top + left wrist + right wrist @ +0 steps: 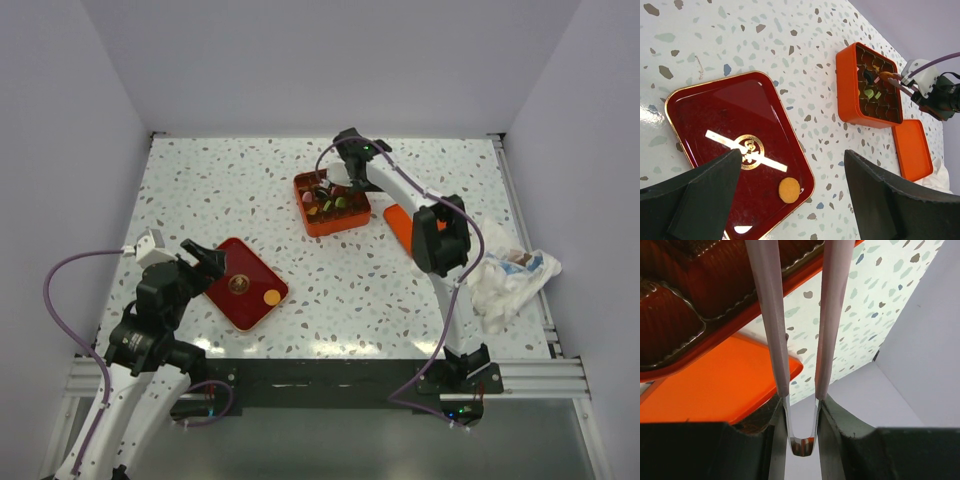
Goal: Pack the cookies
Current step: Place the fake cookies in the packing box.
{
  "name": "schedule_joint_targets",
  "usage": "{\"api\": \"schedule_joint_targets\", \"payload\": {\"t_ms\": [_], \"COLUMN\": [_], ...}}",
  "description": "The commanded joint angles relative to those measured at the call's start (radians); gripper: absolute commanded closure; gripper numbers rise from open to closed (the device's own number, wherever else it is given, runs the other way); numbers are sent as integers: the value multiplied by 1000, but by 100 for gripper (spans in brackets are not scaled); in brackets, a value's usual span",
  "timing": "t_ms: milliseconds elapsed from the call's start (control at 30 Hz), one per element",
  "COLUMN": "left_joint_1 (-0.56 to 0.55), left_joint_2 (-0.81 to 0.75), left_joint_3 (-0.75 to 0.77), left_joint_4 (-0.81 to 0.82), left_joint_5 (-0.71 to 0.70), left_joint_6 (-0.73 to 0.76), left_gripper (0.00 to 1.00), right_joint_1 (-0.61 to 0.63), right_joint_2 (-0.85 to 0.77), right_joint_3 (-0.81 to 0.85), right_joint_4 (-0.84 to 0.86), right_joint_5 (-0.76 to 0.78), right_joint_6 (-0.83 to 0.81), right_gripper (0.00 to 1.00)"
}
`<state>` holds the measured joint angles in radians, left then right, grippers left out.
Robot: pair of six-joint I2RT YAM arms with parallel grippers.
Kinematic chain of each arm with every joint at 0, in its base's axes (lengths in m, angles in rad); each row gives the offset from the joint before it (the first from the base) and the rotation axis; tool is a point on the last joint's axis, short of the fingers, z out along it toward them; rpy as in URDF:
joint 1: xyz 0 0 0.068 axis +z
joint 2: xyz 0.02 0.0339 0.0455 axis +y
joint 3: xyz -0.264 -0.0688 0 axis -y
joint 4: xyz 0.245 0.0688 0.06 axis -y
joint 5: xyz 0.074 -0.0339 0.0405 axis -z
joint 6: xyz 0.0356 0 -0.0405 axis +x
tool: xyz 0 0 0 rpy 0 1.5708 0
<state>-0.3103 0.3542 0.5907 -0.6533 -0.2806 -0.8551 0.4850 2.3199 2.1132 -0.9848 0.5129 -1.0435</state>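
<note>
One orange cookie (789, 190) lies near the corner of the dark red tray (730, 110). My left gripper (792, 157) hangs open above that tray, both fingers well away from the cookie and nothing between them. Other cookies, green (869, 93) among them, sit in the cells of the orange box (335, 226). My right gripper (352, 165) is shut on a pair of tweezers (770, 315) with pink arms. The tweezer tips (888, 76) reach into the middle of the box. Whether they pinch a cookie I cannot tell.
The box's flat orange lid (398, 222) lies on the speckled table just right of the box. A crumpled white cloth or bag (510, 280) lies at the right edge. White walls close in the table on the left, back and right.
</note>
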Motion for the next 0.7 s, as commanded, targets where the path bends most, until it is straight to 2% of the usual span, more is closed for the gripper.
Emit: {"api": "schedule_joint_targets", "payload": {"t_ms": [0,667], "left_joint_1": [-4,-4], "left_joint_2": [5,-9], "left_joint_3": [6,6], "left_joint_4": [18,1], "left_joint_5": [-6,-8], "left_joint_6": [-10,-18], "left_gripper": [12,12], "right_joint_1": [-5,-8], "right_joint_2": [-16,44], "right_joint_3": [65,91], "right_joint_4": [-29,-48], "right_joint_5": [-27,-17], "right_joint_6": [23,13], "right_gripper": [100,100]}}
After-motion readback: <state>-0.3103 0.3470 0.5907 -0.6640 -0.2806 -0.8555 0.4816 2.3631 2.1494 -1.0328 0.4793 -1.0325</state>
